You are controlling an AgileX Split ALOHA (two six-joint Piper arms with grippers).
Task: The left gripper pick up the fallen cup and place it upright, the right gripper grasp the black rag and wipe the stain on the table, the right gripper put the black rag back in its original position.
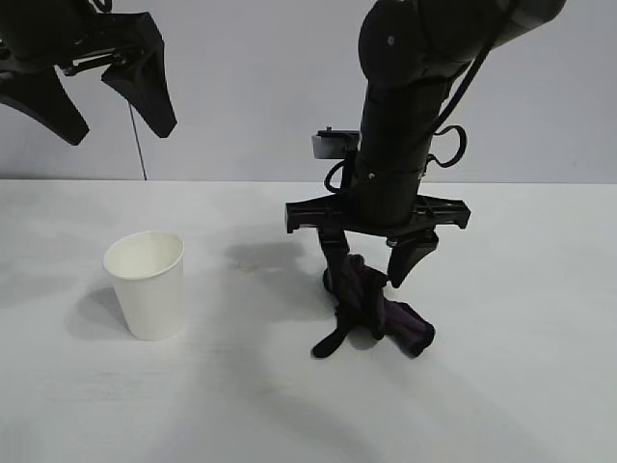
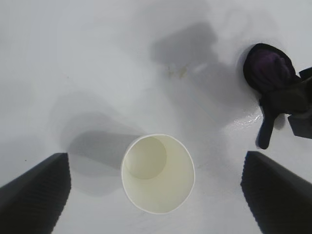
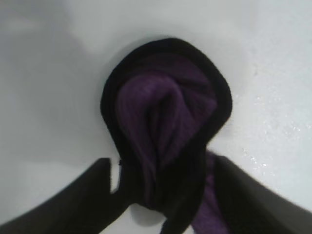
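Note:
The white paper cup (image 1: 147, 285) stands upright on the table (image 1: 521, 386) at the left, empty, its mouth (image 2: 158, 173) facing up in the left wrist view. High above it, my left gripper (image 1: 120, 133) hangs open with nothing between its fingers (image 2: 39, 190). The black rag (image 1: 386, 313) lies bunched on the table right of centre, its strap tail toward the front. My right gripper (image 1: 368, 275) points straight down over the rag (image 3: 165, 107), one finger on each side, spread apart, with a gap showing beside one finger. Faint yellowish traces of the stain (image 2: 175, 72) remain between cup and rag.
A plain grey wall stands behind the table. A thin dark cable (image 1: 138, 145) hangs down at the back left. Bare tabletop lies to the right of the rag and along the front edge.

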